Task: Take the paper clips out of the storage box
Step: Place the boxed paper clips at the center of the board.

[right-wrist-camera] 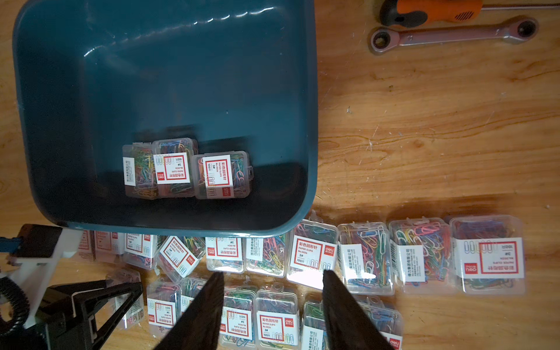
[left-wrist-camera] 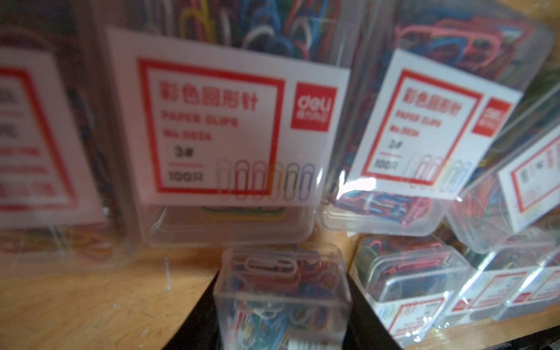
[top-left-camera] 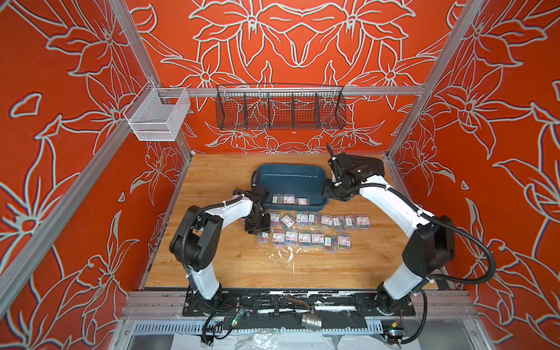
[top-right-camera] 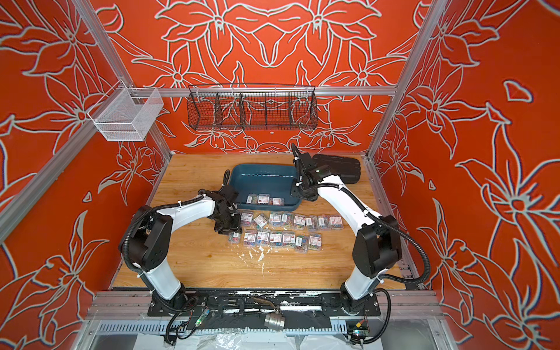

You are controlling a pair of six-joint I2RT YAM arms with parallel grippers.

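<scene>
far left: left gripper low over the table, pinched narrow on one held clip box, gripped across its narrow width with the end poking out past the fingertips. placed at the left end of the near row, presumably to lengthen that row rather than start a heap. touching the wood or just above it: cannot tell.

next along: paper clips already out, laid flat in two rows just in front of the storage box, side by side and mostly label up, likely to save room and keep each one easy to reach.

centre: storage box almost bare, only three small boxes packed touching near the front wall. judged well past halfway, those three yet to come out.

right: right gripper with jaws well apart and nothing between, hanging by the storage box's right end, seemingly poised for one of the three. risk there: a tight huddle, little room for a finger between neighbours.

far right: a wrench and an orange-handled tool on the wood, well apart from the rows, no part of this job.
</scene>
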